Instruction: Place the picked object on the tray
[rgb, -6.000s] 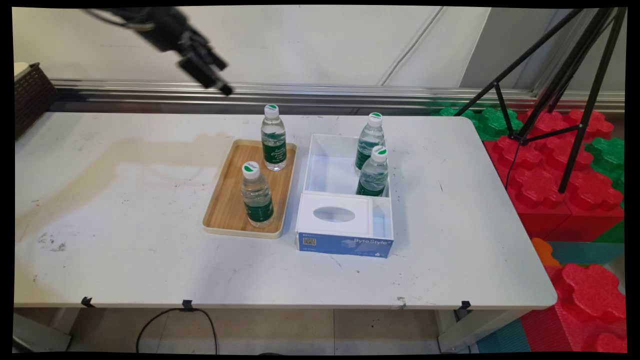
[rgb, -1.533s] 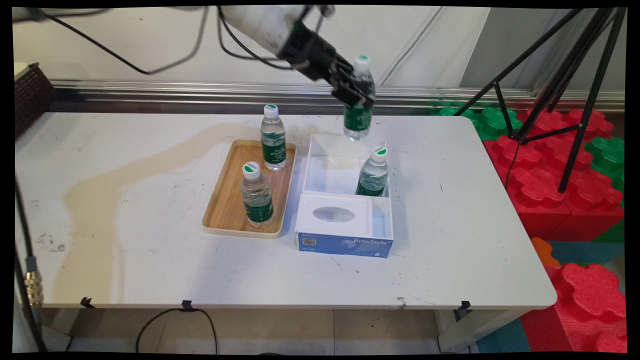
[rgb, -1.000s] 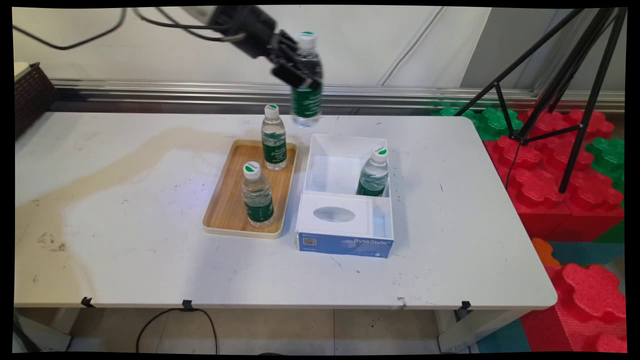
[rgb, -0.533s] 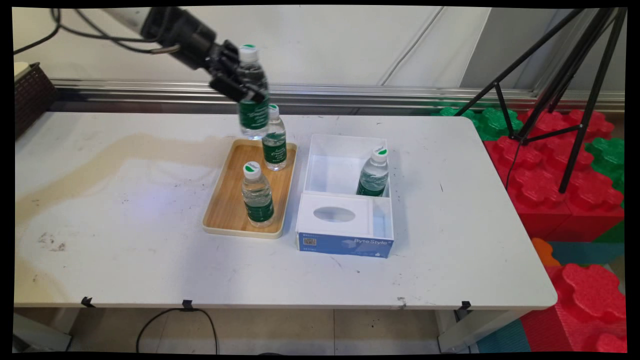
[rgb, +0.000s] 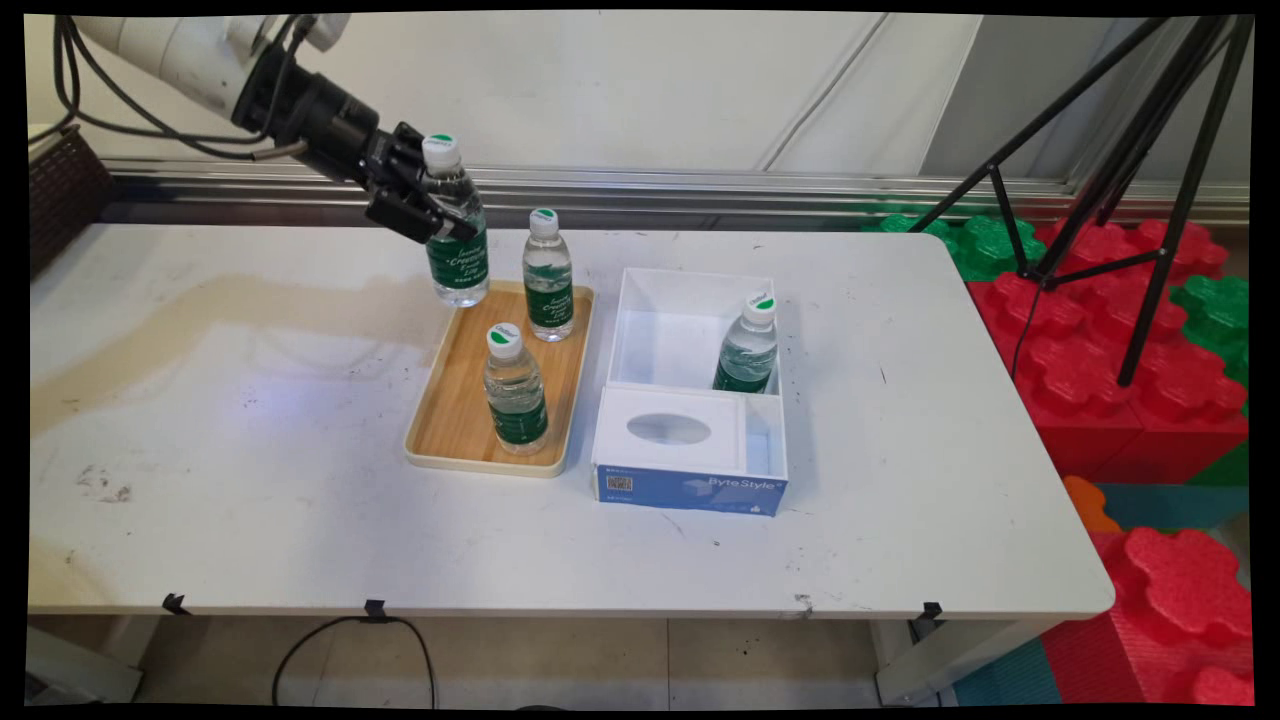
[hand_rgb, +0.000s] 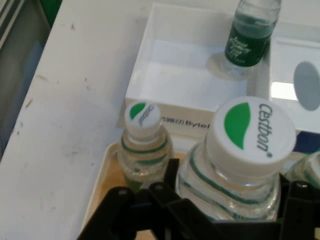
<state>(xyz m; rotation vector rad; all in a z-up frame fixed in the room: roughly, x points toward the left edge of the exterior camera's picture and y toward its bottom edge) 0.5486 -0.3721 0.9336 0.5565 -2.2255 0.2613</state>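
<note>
My gripper (rgb: 440, 222) is shut on a water bottle (rgb: 456, 236) with a green label and a white cap (hand_rgb: 250, 133). The bottle hangs upright just over the far left corner of the wooden tray (rgb: 452, 418). Two more bottles stand on the tray: one at the far end (rgb: 548, 275), right of the held one, and one nearer the front (rgb: 513, 388). In the hand view the far tray bottle (hand_rgb: 145, 145) stands just left of the held bottle. A fourth bottle (rgb: 746, 345) stands in the white open box (rgb: 660, 330) to the tray's right.
A white and blue tissue box (rgb: 685, 455) lies against the open box's near side. A dark wicker basket (rgb: 62, 190) is at the table's far left corner. A black tripod (rgb: 1120, 180) and red and green foam blocks (rgb: 1140, 370) stand right of the table.
The gripper lifted a bottle out of the white box, carried it left across the table and lowered it over the tray's far left corner.
</note>
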